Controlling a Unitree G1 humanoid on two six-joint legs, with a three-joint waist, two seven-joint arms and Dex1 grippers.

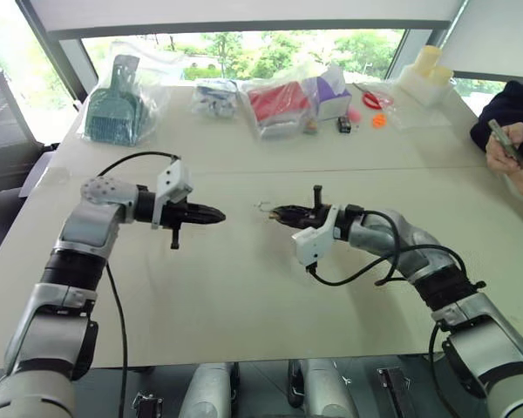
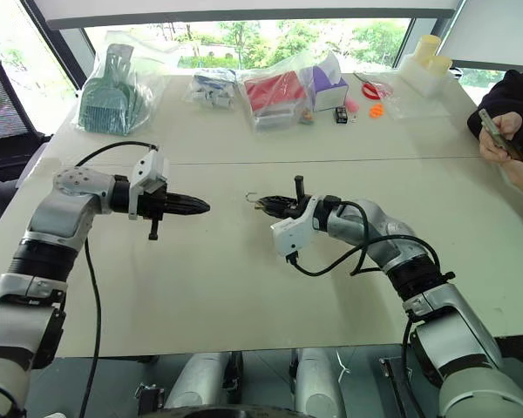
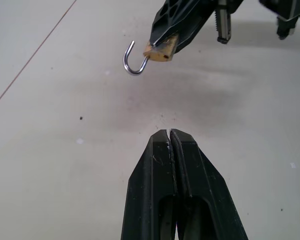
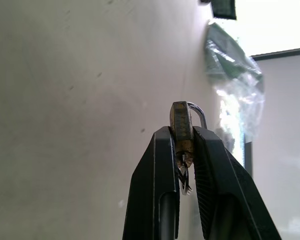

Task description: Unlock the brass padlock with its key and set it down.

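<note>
1. The right gripper [image 4: 185, 150] is clamped on the brass padlock [image 4: 182, 127], its fingers pinching the body from both sides. A bit of key or ring [image 4: 184, 181] hangs between them, too small to identify.
2. The padlock is held above the table [image 1: 244, 287], near the middle. In the left wrist view its shackle [image 3: 132, 62] hangs swung out as an open hook, so I judge the unlocking done and the setting-down left.
3. The left gripper [image 1: 216, 214] is pressed together with nothing in it, at about 9 o'clock of the padlock and pointing toward it across a clear gap.
4. To do the step well: lower the right gripper until the body nearly rests on the table, part the fingers only slightly, then withdraw along their own line so the shackle hook does not snag a finger.
5. The left gripper had best stay apart; it has no job here.
6. Nothing lies beneath the padlock. Well apart at the far edge lie bagged goods: a green dustpan [image 1: 113, 109] at about 10 o'clock and a red item [image 1: 279, 100] at 12 o'clock.
7. At about 2 o'clock, at the table's edge, a person's hands [image 1: 510, 148] hold a small object, clear of the work.
</note>
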